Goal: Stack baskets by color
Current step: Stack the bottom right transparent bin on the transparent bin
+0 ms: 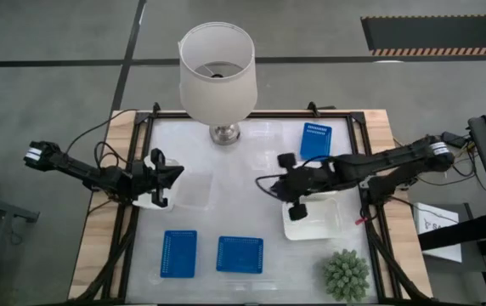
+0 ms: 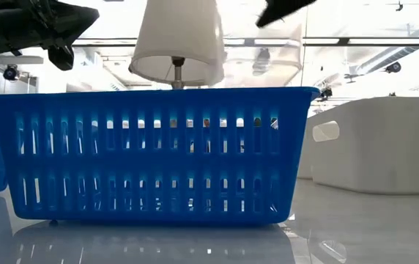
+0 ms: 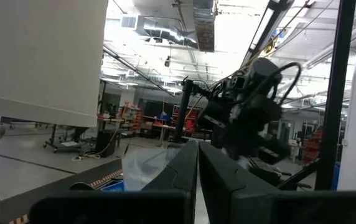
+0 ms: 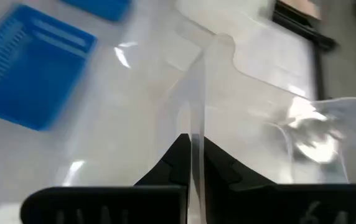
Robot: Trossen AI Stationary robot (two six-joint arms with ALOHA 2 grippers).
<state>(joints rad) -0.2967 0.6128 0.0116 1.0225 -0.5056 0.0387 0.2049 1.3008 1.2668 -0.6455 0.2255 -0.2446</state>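
My right gripper (image 4: 193,146) is shut on a clear basket (image 4: 246,81) and hangs above the table's middle, over the far left corner of a white basket (image 1: 315,221). In the low view the clear basket (image 2: 283,44) hangs high above the table. Blue baskets lie flat on their bases: one at the far right (image 1: 315,140) and two near the front edge (image 1: 179,253) (image 1: 240,254). My left gripper (image 1: 175,174) is shut with nothing between its fingers, raised at the left beside a pale basket (image 1: 194,191) on the table. My right gripper pinches a thin wall of the clear basket (image 4: 198,118) between its two fingers, seen edge-on in the wrist view. The fingers slant down from the table's right. The basket is lifted clear of the table.
A lamp with a white shade (image 1: 217,68) stands at the far middle. A spiky green plant (image 1: 346,274) sits at the near right corner. A black frame (image 1: 366,170) runs along the table's edges.
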